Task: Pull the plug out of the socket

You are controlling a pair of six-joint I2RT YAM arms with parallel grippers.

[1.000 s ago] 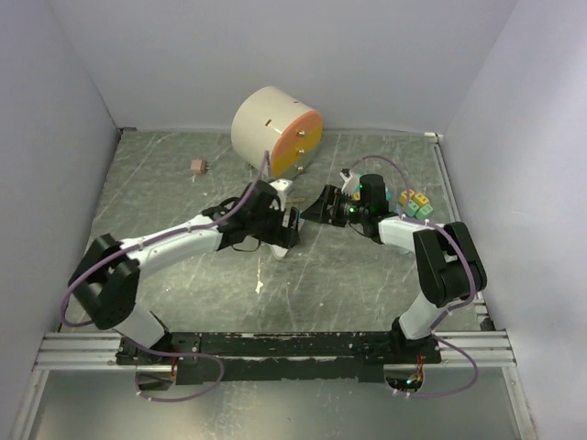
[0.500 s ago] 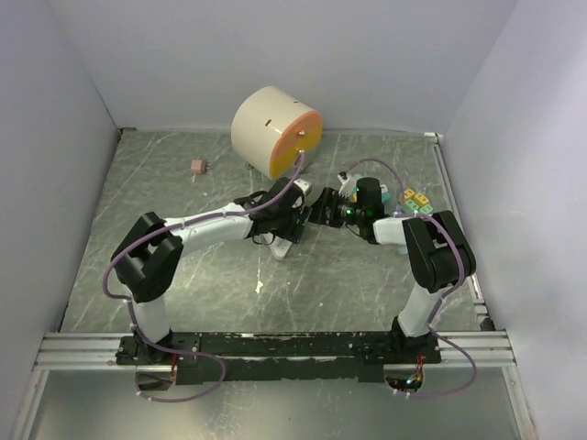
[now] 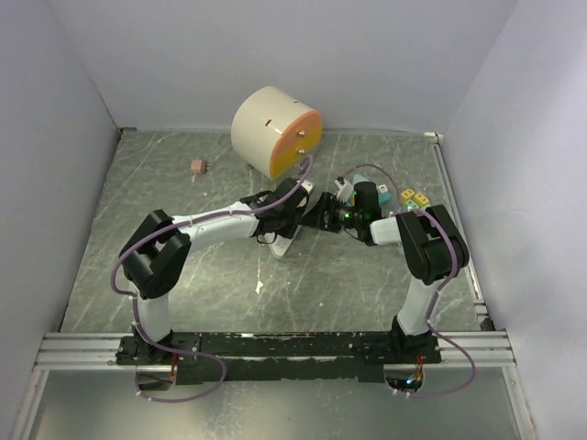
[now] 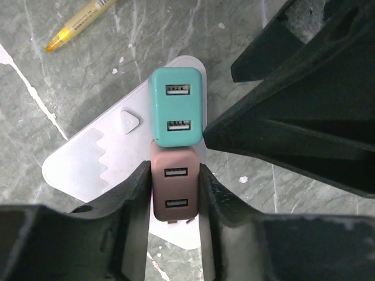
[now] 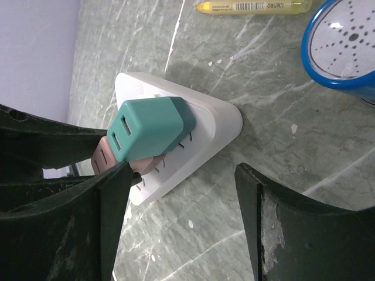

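**Top external view.** A green marbled tabletop (image 3: 367,275) is shown, walled on three sides. The left claw (image 3: 295,211) and right claw (image 3: 321,214) are brought tip to tip at mid-table, in front of a cream drum (image 3: 275,128) with an orange face. Of the socket (image 3: 279,248) only a white corner is shown, beneath the left arm. The plugs are hidden here. Some coloured blocks (image 3: 415,198) are placed to the right and a small pink piece (image 3: 197,166) at far left.

**Left wrist view.** The socket is seen as a white triangular strip laid flat. Two USB charger plugs are set in it, side by side and touching: the teal plug (image 4: 177,108) farther out and the pink plug (image 4: 174,187) nearer the camera. The left claw is pinched on the pink plug, with one finger (image 4: 132,193) pressed to each flank. A yellow marker (image 4: 79,20) is seen well apart.

**Right wrist view.** The right claw is spread wide and nothing is held. Its fingers are set about the near end of the socket, but contact cannot be told. A blue-rimmed white disc (image 5: 345,41) is seen at upper right.

**Step in hand (judged).** The grasp on the pink plug is made. Extraction is not yet begun, and both plugs appear seated.

**Next move (judged).** A straight pull away from the socket face is called for. The strip looks light and may be lifted along unless it is braced by the right claw. The touching teal plug may be disturbed.
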